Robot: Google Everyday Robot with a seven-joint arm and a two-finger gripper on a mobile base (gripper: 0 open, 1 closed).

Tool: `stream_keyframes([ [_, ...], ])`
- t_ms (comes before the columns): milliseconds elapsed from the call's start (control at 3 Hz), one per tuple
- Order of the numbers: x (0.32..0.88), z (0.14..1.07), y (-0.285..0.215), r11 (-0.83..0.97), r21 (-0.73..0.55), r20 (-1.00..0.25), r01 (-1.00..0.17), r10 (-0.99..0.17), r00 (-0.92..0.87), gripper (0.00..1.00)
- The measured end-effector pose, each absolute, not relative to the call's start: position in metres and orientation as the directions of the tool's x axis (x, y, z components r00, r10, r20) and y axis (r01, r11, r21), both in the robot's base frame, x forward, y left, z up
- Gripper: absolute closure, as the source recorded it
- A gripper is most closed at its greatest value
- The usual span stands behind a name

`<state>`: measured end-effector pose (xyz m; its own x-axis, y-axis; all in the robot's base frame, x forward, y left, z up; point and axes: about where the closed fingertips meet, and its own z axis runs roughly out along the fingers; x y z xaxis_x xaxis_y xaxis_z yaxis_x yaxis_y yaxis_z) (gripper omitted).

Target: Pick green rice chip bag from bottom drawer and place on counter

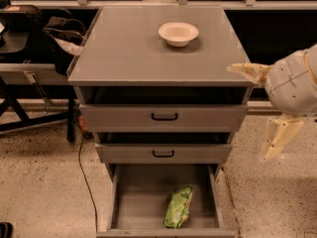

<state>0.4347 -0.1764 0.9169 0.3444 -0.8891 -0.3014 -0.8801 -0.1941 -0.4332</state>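
The green rice chip bag (179,207) lies flat inside the open bottom drawer (138,202), right of its middle and near the front. The counter (133,48) is the grey top of the cabinet. My gripper (250,113) hangs at the right side of the cabinet, level with the upper drawers and well above and right of the bag. Its cream fingers (246,71) are spread wide apart with nothing between them; one points left at the counter's right edge, the other points down.
A cream bowl (178,33) stands on the back of the counter. Two upper drawers with black handles (164,116) are slightly pulled out. A black cable (83,167) runs down the floor at left. A dark table and bag (59,33) stand at left.
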Motion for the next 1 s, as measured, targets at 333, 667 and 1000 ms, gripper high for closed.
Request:
stream_keyframes([
  [333, 0.434, 0.916, -0.174, -0.218, -0.440, -0.294, -0.871, -0.882, 0.369, 0.00],
  [667, 0.430, 0.918, -0.173, -0.223, -0.446, -0.276, -0.867, -0.887, 0.370, 0.00],
  [1000, 0.429, 0.899, -0.166, -0.236, -0.444, -0.236, -0.864, -0.900, 0.367, 0.00],
])
